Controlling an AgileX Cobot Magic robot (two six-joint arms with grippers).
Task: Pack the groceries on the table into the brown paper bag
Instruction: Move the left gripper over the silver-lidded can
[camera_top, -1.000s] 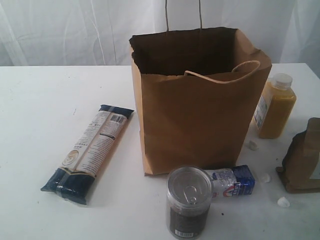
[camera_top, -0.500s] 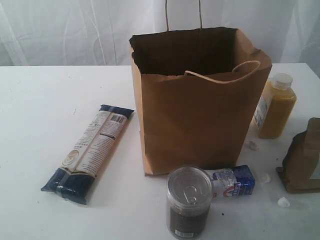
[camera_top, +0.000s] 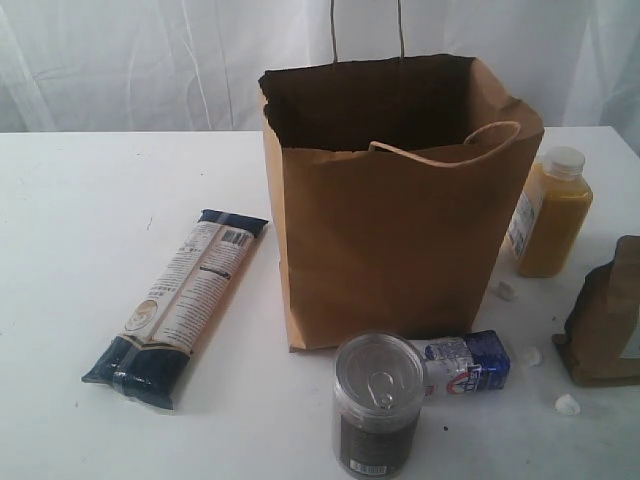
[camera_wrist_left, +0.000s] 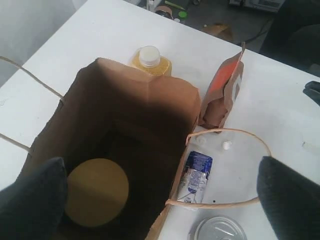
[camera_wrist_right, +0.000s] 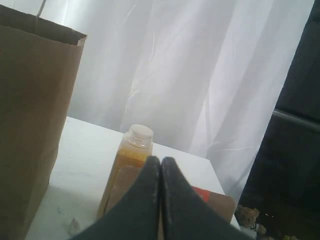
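Observation:
The brown paper bag (camera_top: 395, 210) stands upright mid-table with its mouth wide. The left wrist view looks down into the bag (camera_wrist_left: 135, 115) at a slant, where the jar's tan lid (camera_wrist_left: 97, 192) rests on the bottom. My left gripper (camera_wrist_left: 160, 172) hangs above the bag, open and empty. On the table (camera_top: 90, 200) lie the pasta packet (camera_top: 180, 305), the silver-topped can (camera_top: 378, 400), the blue-white carton (camera_top: 468, 364), the juice bottle (camera_top: 548, 212) and the pouch (camera_top: 605, 315). My right gripper (camera_wrist_right: 161, 162) is shut on nothing, with the juice bottle (camera_wrist_right: 131, 152) behind it. Neither gripper shows in the exterior view.
Small white scraps (camera_top: 566, 403) lie near the pouch and carton. A white curtain (camera_top: 120, 60) hangs behind the table. One twine handle (camera_wrist_left: 225, 200) droops over the bag's rim above the carton (camera_wrist_left: 196, 172).

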